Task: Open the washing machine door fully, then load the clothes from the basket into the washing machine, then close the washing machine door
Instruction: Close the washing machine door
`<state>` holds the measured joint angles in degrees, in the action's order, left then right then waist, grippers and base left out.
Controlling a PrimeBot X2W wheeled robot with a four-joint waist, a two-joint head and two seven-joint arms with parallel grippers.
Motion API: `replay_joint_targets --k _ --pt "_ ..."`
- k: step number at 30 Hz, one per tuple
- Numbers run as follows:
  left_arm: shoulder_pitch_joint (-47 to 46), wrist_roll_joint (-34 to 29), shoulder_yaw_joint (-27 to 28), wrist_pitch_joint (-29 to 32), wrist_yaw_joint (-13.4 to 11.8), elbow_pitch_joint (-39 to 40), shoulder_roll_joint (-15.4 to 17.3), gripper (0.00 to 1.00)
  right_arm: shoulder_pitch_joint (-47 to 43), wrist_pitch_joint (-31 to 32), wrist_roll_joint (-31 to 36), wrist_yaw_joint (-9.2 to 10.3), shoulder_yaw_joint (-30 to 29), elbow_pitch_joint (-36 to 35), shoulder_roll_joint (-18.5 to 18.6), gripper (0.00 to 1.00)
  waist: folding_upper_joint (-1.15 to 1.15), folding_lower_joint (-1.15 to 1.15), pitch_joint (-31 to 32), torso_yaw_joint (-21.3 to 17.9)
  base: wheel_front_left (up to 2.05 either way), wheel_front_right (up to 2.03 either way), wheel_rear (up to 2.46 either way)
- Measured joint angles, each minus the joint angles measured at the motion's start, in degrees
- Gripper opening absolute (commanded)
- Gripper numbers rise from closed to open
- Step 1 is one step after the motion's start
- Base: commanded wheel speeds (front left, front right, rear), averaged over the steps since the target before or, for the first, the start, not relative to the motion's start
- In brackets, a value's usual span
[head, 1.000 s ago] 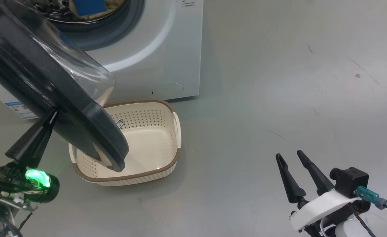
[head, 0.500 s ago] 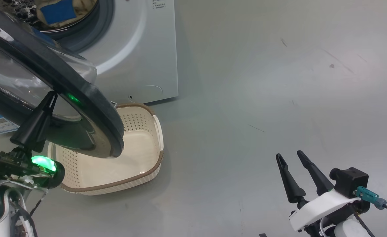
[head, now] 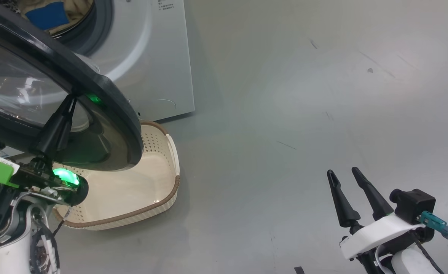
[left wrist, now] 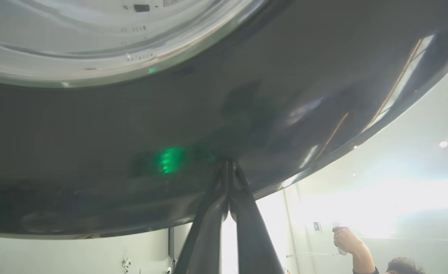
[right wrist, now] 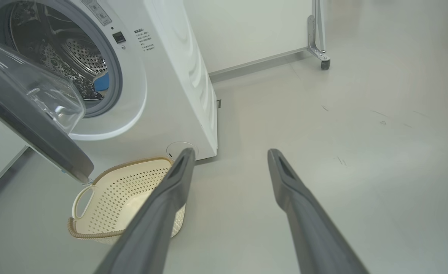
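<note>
Our left pincer [head: 70,102], fingers pressed together, touches the glossy rim of the washing machine door [head: 111,104] (ajar, above the basket [head: 175,152]). Our right pincer [head: 342,172] hangs wide, holding nothing. The clothes [head: 43,17] lie inside the washing machine [head: 151,57].

Head cam looks down; L wrist seemingly hugs door [left wrist: 246,114]; R wrist shares head's basket [head: 159,144].
</note>
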<state>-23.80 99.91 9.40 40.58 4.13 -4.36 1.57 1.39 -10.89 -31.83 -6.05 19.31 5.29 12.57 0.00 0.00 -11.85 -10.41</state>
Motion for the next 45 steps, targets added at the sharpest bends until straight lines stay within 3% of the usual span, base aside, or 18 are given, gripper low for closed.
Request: replay_joint_targets --k 17,18,19,20,30,39,45 --pt "3.1 1.5 -1.3 -5.5 2.3 -1.8 0.0 0.00 -0.3 -0.9 0.0 0.12 -0.5 0.2 0.1 1.00 0.00 0.00 2.2 5.4 0.00 0.00 0.00" --pt "3.6 1.5 -1.3 -6.0 2.3 -1.8 0.0 0.22 -0.3 -1.0 0.0 0.12 -0.5 0.3 0.1 1.00 0.00 0.00 2.4 5.8 0.00 0.00 0.00" --pt "4.1 1.5 -1.2 -6.6 2.4 -1.8 0.0 0.67 -0.3 -1.0 0.0 0.12 -0.5 0.3 0.0 1.00 0.00 0.00 2.6 6.2 0.00 0.00 0.00" --pt "4.6 1.5 -0.9 -7.4 2.4 -1.8 0.0 1.00 -0.4 -1.0 0.0 0.12 -0.5 0.4 0.0 1.00 0.00 0.00 2.9 6.6 0.00 0.00 0.00" --pt "8.6 -0.5 0.0 -13.0 2.6 0.2 -0.1 1.00 -1.7 -1.1 0.0 0.14 -0.1 0.5 0.0 1.00 0.00 0.00 5.3 10.5 0.00 0.00 0.00" --pt "10.1 -18.8 2.8 -22.5 2.6 11.6 1.9 1.00 -2.4 -1.1 0.0 0.15 1.0 0.1 -0.4 1.00 0.00 0.00 6.2 12.7 0.00 0.00 0.00" --pt "12.5 -29.3 -0.1 -28.6 2.6 16.9 4.3 1.00 -2.4 -1.1 0.0 0.15 1.0 -0.2 -0.3 1.00 0.00 0.00 6.0 12.9 0.00 0.00 0.00"
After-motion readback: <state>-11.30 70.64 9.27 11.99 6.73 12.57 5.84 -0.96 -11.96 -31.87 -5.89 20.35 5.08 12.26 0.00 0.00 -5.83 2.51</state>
